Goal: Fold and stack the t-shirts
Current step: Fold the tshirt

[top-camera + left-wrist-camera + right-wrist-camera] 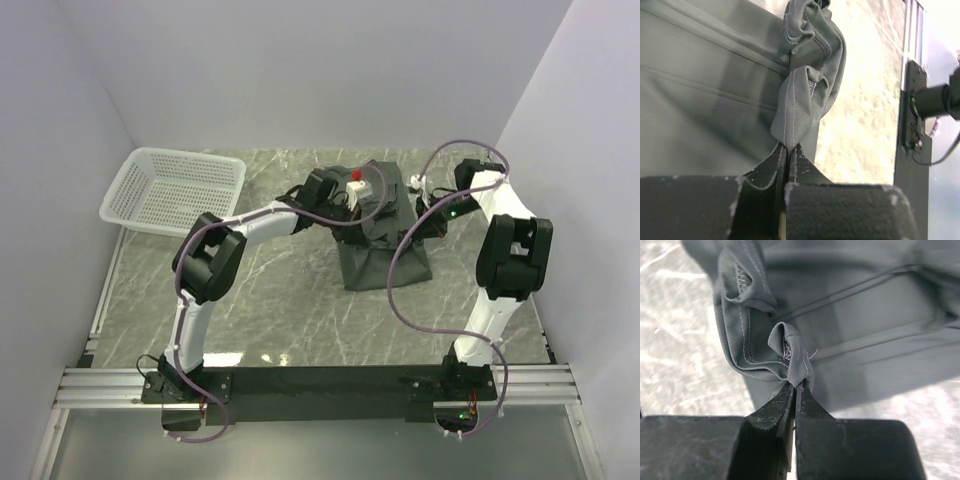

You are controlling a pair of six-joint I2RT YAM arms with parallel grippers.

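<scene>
The dark grey-green t-shirt lies partly folded on the marble table, right of centre. My left gripper is over its left part, near the middle, and is shut on a bunched, stitched hem of the t-shirt, pinched at the tips of the left gripper. My right gripper is at its right side, near the middle, and is shut on another bunched hem of the t-shirt, pinched at the tips of the right gripper. Both held corners are lifted a little above the cloth below.
A white plastic mesh basket stands at the back left of the table. Grey walls close in the back and both sides. A black rail with the arm bases runs along the near edge.
</scene>
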